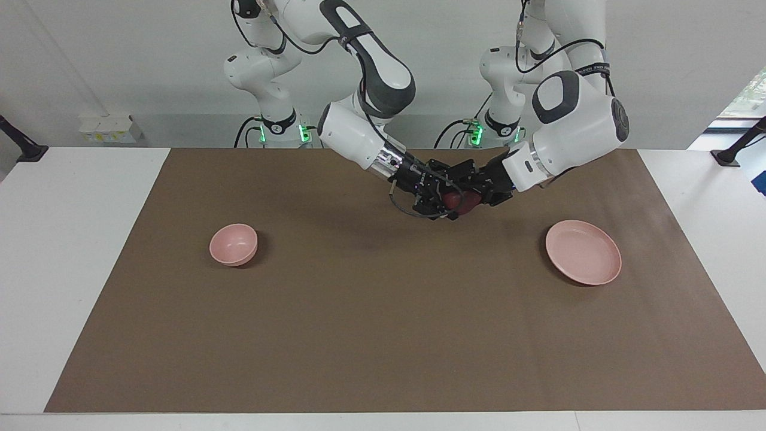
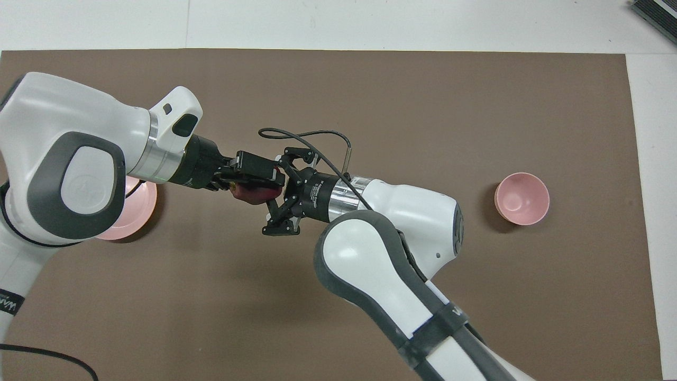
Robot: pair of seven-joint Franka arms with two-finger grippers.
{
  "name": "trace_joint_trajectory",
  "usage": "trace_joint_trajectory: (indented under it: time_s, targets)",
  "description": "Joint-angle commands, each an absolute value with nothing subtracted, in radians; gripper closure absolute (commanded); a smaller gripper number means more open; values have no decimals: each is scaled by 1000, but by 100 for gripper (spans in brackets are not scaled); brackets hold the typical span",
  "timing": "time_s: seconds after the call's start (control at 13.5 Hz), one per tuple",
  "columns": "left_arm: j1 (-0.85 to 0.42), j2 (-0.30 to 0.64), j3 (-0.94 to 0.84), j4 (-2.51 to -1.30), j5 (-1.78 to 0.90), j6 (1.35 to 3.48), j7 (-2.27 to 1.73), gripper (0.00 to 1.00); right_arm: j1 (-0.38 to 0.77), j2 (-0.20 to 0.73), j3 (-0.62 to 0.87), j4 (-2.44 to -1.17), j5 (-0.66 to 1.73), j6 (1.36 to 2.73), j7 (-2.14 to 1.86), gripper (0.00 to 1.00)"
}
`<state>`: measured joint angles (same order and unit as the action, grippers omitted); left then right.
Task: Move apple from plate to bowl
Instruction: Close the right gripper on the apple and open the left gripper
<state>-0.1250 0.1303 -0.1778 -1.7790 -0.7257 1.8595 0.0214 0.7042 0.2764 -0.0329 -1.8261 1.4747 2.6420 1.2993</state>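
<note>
The dark red apple hangs in the air over the middle of the brown mat, between both grippers. My left gripper is open at it; in the overhead view the apple shows under this gripper. My right gripper faces it with its fingers shut on the apple's sides. The pale pink plate lies empty toward the left arm's end and is partly hidden by the left arm in the overhead view. The small pink bowl stands empty toward the right arm's end.
The brown mat covers most of the white table. Both arms reach in over the part of the mat nearest the robots. A cable loops off the right gripper.
</note>
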Motion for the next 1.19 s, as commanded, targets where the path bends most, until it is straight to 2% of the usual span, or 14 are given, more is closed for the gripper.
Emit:
trace_joint_trajectory:
  time_s: [0.0,0.44,0.67,1.11]
  targets:
    - [-146,120,-175,-1795,-716,1878,2,0,706,285,-20,-1796,1513,2651,1253,100]
    - [-138,117,-173,-1792,-715,1878,3,0,692,279,-20,-1801,1508,2634,1253,100]
    - [-130,110,-167,-1790,-715,1876,5,0,661,270,-21,-1833,1505,2557,1243,100]
    - [-78,69,-160,-1783,-669,1864,6,0,653,276,-23,-1848,1464,2528,1224,100]
